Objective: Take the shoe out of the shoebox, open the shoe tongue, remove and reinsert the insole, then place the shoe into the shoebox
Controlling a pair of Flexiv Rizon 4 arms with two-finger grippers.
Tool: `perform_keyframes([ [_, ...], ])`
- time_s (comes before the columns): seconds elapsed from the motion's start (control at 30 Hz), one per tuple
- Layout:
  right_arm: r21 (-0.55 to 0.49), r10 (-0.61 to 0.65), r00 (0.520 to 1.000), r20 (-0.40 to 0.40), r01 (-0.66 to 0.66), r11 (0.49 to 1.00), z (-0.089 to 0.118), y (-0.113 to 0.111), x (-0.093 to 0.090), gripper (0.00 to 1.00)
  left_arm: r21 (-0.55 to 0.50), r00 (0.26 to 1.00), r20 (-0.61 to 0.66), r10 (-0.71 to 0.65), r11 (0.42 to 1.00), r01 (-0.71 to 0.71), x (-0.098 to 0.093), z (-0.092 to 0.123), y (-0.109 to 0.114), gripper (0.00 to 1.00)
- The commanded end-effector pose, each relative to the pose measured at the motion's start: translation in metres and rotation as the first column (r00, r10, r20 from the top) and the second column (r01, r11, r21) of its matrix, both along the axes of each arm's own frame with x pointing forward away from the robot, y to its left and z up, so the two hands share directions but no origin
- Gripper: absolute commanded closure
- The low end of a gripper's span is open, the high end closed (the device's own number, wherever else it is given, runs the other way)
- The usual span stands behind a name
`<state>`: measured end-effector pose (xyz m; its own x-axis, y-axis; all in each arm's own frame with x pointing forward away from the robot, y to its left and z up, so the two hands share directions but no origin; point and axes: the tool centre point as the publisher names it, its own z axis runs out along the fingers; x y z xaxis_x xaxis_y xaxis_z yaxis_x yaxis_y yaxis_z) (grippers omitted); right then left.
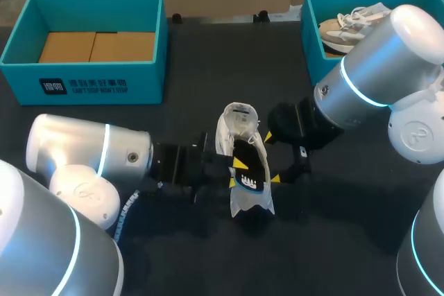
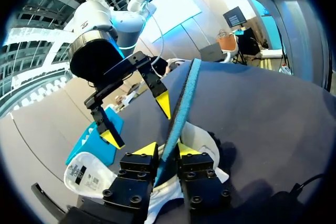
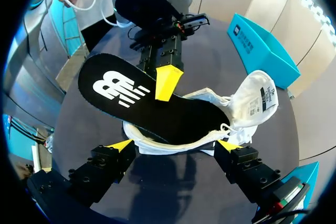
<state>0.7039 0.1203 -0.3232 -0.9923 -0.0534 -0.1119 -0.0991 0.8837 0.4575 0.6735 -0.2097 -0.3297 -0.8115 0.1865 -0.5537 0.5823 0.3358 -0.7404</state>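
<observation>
A: So, what sits closest?

B: The left gripper (image 2: 167, 150), clamped on the black insole (image 3: 157, 103). In the left wrist view its 2 yellow tips pinch the insole edge-on, 1 on each face.

A: And where is the insole?

B: Partly in the white shoe (image 1: 239, 126). 1 end lies in the shoe's opening, and the printed end sticks out past the rim toward the near side of the table.

A: And the shoe?

B: On the dark table (image 1: 208, 60), mid-table and outside both boxes. Its tongue (image 3: 262, 95) is folded back, label up.

A: And the right gripper (image 3: 175, 144)?

B: Fingers spread wide, just beside the shoe. I can't tell if either tip touches it.

A: Farther back?

B: 2 teal boxes at the far edge. The left shoebox (image 1: 90, 77) shows a cardboard floor. The right box (image 1: 312, 32) holds a beige sneaker (image 1: 347, 25), partly hidden by the right arm.
</observation>
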Motion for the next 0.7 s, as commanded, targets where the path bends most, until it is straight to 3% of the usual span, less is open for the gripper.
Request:
perform_keyframes([
  [0.03, 0.001, 0.000, 1.000, 0.001, 0.000, 1.000, -0.001, 0.000, 0.000, 0.00, 0.019, 1.000, -0.011, -0.010, 1.000, 0.010, 0.000, -0.004, 0.000, 1.00],
  [0.3, 0.001, 0.000, 1.000, 0.001, 0.000, 1.000, -0.001, 0.000, 0.000, 0.00, 0.024, 0.999, 0.042, -0.007, 1.000, 0.006, 0.010, -0.020, -0.010, 1.00],
  [0.7, 0.001, 0.000, 1.000, 0.001, 0.000, 1.000, -0.001, 0.000, 0.000, 0.00, 0.008, 0.995, 0.091, 0.034, 0.999, -0.034, 0.032, -0.025, -0.009, 1.00],
])
